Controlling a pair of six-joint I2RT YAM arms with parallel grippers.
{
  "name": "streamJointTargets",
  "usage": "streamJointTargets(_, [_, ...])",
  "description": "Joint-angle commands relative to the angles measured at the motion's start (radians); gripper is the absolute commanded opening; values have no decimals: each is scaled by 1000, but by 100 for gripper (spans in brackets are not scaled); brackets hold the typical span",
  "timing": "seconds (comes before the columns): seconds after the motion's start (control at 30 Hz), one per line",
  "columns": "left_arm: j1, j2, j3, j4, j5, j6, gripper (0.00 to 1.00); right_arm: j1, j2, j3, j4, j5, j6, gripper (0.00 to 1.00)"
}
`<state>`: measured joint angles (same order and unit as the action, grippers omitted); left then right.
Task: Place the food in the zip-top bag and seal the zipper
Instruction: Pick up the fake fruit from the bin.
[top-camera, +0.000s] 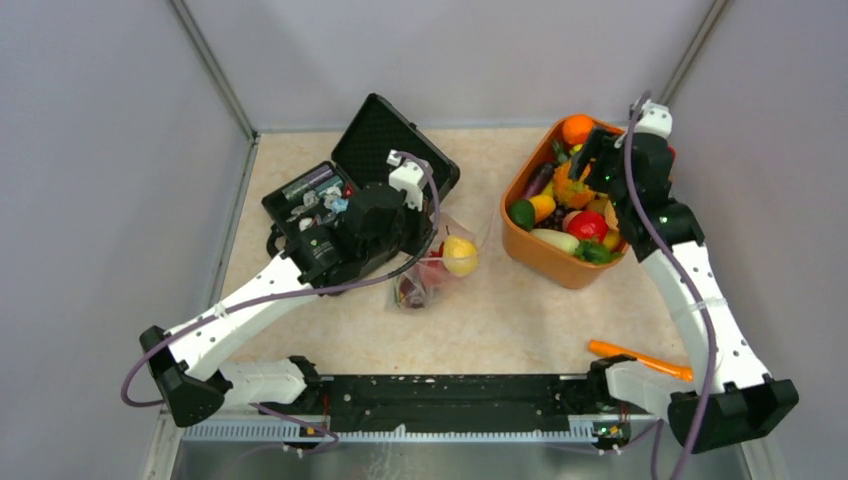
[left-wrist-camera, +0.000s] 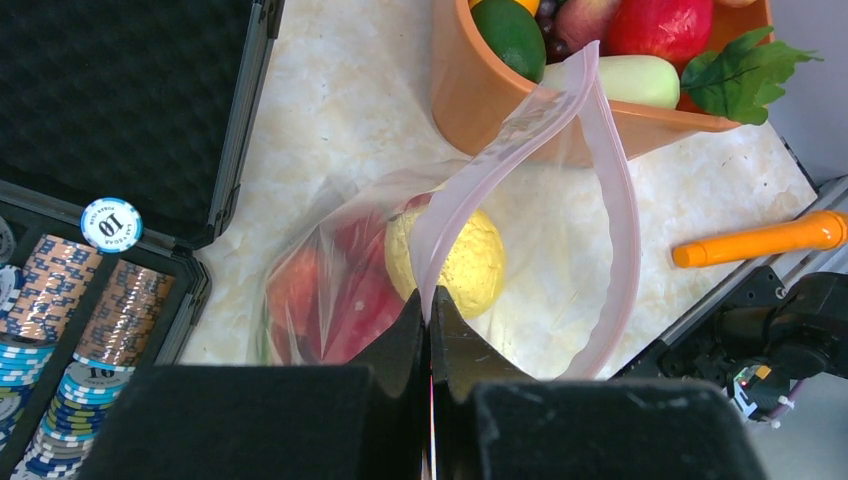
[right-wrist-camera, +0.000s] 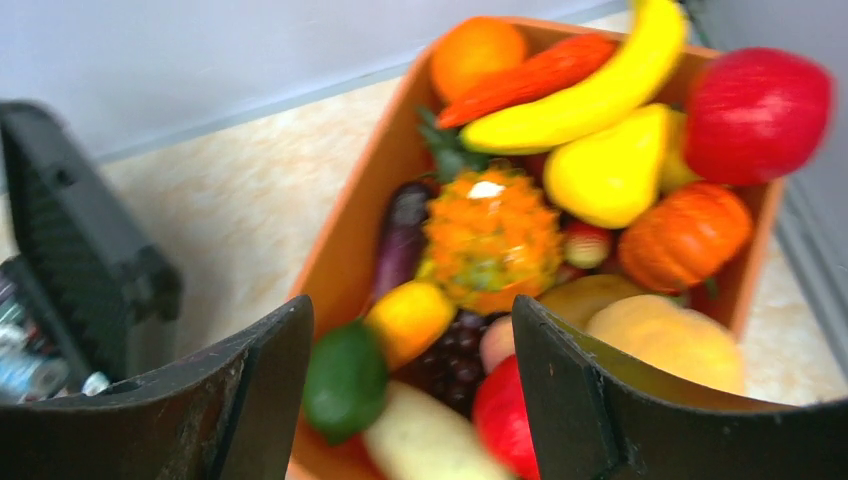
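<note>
Clear zip-top bag (left-wrist-camera: 310, 215), pink zipper (left-wrist-camera: 480, 175), yellow pear (left-wrist-camera: 470, 265), red apples (left-wrist-camera: 345, 295), orange bin (left-wrist-camera: 465, 95), black case (left-wrist-camera: 120, 90).

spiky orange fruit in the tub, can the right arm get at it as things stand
Probably yes. The right gripper hangs just above the orange tub with jaws apart and nothing held. The spiky orange fruit lies on top in it, uncovered, in line with the gap.

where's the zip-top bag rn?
Top view: table centre, the zip-top bag sits between the open black case and the orange bin; the left gripper pinches its mouth edge.
</note>
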<state>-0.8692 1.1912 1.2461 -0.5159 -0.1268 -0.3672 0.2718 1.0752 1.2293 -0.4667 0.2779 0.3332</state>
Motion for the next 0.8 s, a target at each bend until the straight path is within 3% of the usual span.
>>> streamJointTargets(0.0, [1,-33,-4,59,2,4,0,-133,48,84,-17,-67,5,70])
streamJointTargets(0.1, [1,-40,-14,66,-1,5,0,-200,73,87,8,-45,-11,66])
streamJointTargets(0.27, [1,-39,-10,57,8,14,0,-355,130,146,-6,-36,-39,80])
streamJointTargets(0.4, [1,-41,-18,63,8,25,0,-441,206,221,-34,-99,-64,83])
streamJointTargets(0.77, [2,-68,-55,79,32,54,0,-496,511,433,-202,-106,-220,82])
